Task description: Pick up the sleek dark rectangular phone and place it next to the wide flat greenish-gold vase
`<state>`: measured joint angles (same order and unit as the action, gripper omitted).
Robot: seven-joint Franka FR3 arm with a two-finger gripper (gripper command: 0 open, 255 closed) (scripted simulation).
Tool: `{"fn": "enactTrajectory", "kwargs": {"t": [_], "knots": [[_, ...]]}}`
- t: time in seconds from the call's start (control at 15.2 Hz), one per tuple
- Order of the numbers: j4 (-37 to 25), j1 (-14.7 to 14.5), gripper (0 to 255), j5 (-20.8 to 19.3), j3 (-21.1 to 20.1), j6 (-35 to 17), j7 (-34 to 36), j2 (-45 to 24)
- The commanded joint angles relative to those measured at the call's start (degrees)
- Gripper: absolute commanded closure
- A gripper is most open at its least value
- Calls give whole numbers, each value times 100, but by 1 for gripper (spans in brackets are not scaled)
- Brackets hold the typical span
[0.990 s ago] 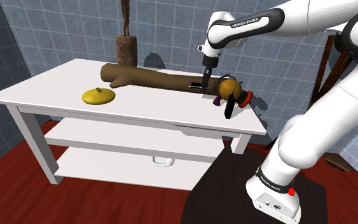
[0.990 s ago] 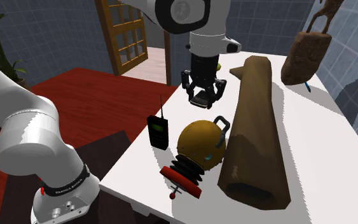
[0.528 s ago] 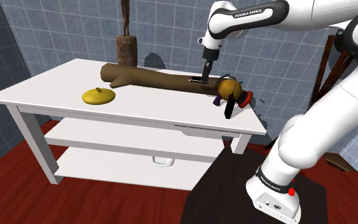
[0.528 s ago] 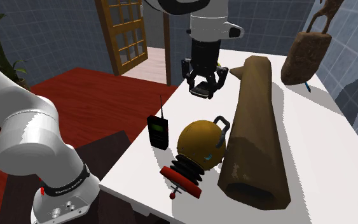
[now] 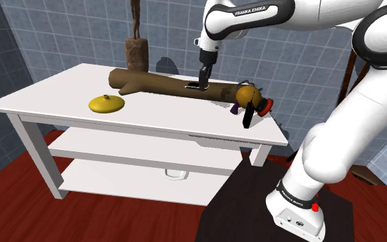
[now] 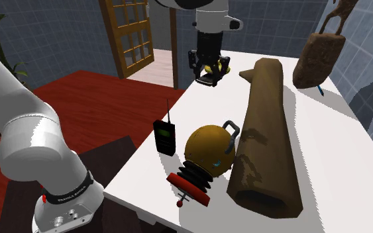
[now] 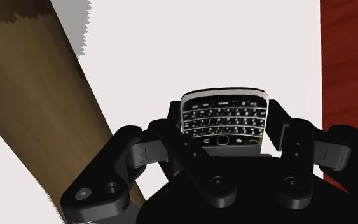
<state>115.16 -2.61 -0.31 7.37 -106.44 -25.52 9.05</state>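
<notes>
1. The end effector [image 7: 223, 130] is seen clamped on the phone [image 7: 224, 114]. Its black fingers [image 7: 276, 130] are pressed against the phone's two sides.
2. The phone is noted as dark with a pale rim. Rows of small keys are turned toward the wrist camera.
3. The phone is held clear of the white table [image 7: 203, 44], which lies beneath the end effector. A strip of red floor [image 7: 349, 63] is seen past the table's edge to one side.
4. A brown log [image 5: 157, 84] is laid along the table, just beside the end effector [image 5: 198, 81].
5. The flat greenish-gold vase [image 5: 106, 104] is set on the table, well apart from the end effector.
6. A gold round object [image 6: 208, 153] on a red-and-black base and a black handset [image 6: 164, 137] with an aerial are found near each other. Both lie well apart from the end effector [image 6: 208, 73], toward the stand.
7. A brown sculpture [image 6: 319, 56] is placed beyond the log from the end effector.
</notes>
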Motion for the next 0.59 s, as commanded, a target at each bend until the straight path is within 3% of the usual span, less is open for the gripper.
{"fn": "enactTrajectory", "kwargs": {"t": [0.0,0.53], "knots": [[-264,-114,255,52,-139,3,238,-261],[-1560,-529,255,128,-577,201,1069,-1351]]}}
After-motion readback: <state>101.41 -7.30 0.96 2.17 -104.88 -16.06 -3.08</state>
